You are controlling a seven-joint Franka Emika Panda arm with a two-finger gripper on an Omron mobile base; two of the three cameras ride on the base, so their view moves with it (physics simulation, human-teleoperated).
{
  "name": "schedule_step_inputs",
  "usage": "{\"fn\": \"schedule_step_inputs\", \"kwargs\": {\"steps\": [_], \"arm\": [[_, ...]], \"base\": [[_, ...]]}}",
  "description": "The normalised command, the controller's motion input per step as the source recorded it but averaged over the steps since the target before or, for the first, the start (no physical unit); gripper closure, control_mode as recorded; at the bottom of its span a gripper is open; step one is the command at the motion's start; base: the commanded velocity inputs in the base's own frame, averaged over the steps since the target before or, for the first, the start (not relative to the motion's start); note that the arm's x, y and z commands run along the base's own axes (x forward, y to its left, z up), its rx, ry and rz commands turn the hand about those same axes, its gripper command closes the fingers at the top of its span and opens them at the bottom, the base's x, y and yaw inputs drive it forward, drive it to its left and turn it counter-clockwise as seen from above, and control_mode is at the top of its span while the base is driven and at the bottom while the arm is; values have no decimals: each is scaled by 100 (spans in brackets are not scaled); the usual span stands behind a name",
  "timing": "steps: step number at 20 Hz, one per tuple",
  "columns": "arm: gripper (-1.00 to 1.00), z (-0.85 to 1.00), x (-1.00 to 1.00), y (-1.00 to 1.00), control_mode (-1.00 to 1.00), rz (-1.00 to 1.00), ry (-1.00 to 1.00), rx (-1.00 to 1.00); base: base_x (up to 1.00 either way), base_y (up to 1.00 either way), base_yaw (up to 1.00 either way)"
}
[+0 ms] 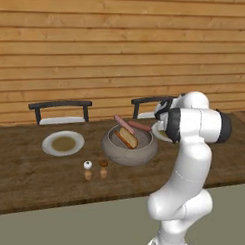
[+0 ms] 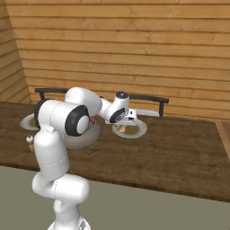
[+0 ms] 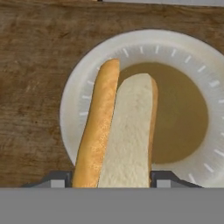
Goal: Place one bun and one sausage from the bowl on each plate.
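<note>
Golden-brown bun [image 3: 122, 131] in claw: held between the two dark finger tips of the gripper [image 3: 111, 179], jaws closed against its sides; pale cut face toward the camera, crust along one edge.
Position of claw: above the right-hand plate [image 3: 78, 87], the bun hanging over the white rim and the tan centre.
Height above plate: small; the hand view looks straight down, but the right base view shows the gripper and bun just above the plate.
Bowl [image 1: 129, 145]: grey, mid-table, holding the second bun [image 1: 127, 138] with two pink sausages [image 1: 124, 124] resting across its far rim.
Other plate [image 1: 63, 143]: bare, left of the bowl.
Nearby: two small shakers [image 1: 95, 170] in front of the bowl.
Risk: judging by its off-centre hang, the bun may land on the rim and tip onto the wooden table [image 1: 22, 176].
Cause: release from too high, or before centring.
</note>
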Motion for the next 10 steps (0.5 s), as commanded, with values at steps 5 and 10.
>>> {"fn": "schedule_step_inputs", "kwargs": {"steps": [5, 10], "arm": [[100, -2, 6, 0, -100, 0, 0, 0], [-100, 0, 0, 0, -100, 0, 0, 0]], "base": [[0, 0, 0], [0, 0, 0]]}}
